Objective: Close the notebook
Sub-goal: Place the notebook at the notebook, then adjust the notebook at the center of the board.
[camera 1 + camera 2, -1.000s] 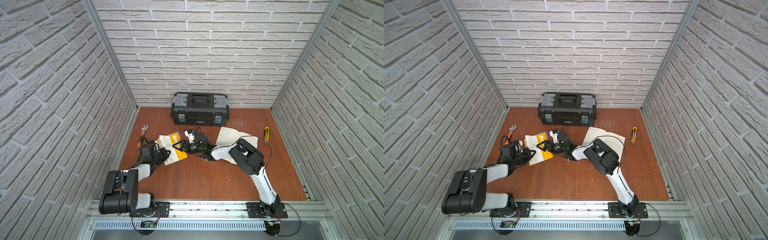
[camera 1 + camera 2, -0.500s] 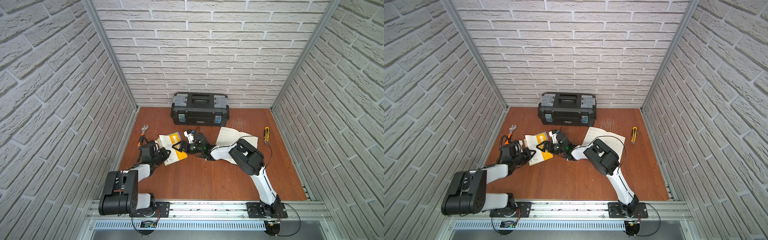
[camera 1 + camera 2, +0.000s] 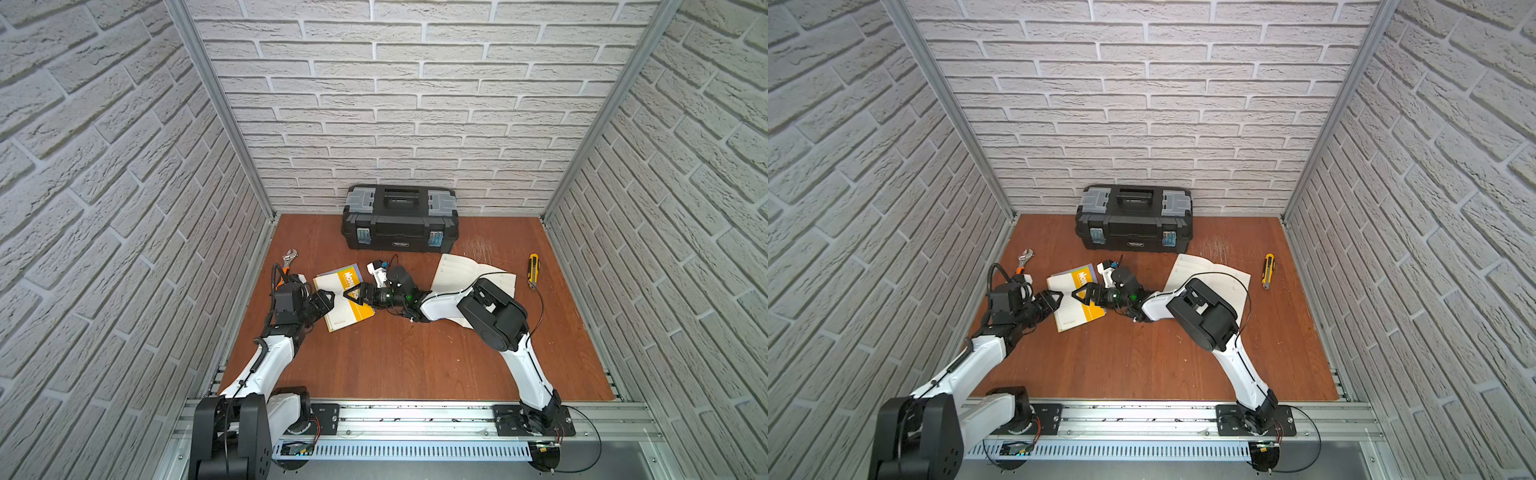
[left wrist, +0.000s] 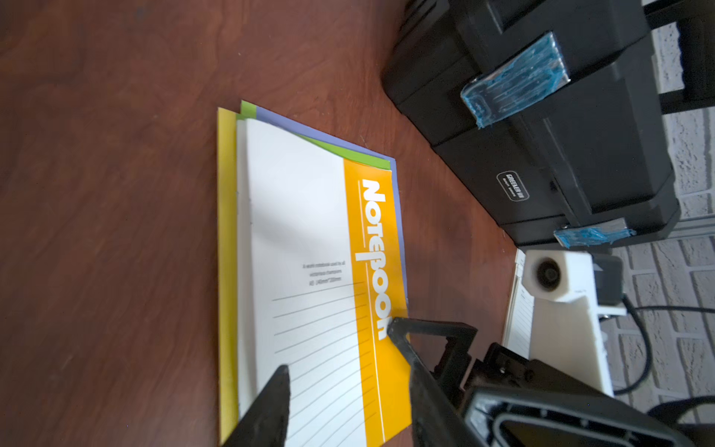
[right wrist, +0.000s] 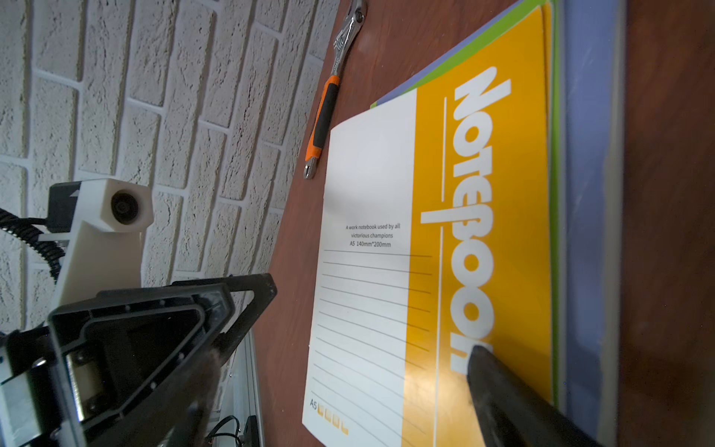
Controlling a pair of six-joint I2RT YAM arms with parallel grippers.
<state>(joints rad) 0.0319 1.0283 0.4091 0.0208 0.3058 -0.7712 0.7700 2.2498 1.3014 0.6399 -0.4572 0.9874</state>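
Lying closed and flat on the wooden table (image 3: 395,365), the notebook (image 3: 338,309) is found left of centre in both top views, on a small stack of coloured covers. It is flanked by both pincers. The left gripper (image 3: 331,296) is placed at its left edge with the jaws apart, one finger (image 4: 271,406) over the white part of the cover. The right gripper (image 3: 345,293) is spread open too, its lower finger (image 5: 503,394) set on the orange strip. The left arm is stretched up from the lower left of the frame. The right arm is bent at a raised elbow above an open book (image 3: 455,272) and laid low towards the left.
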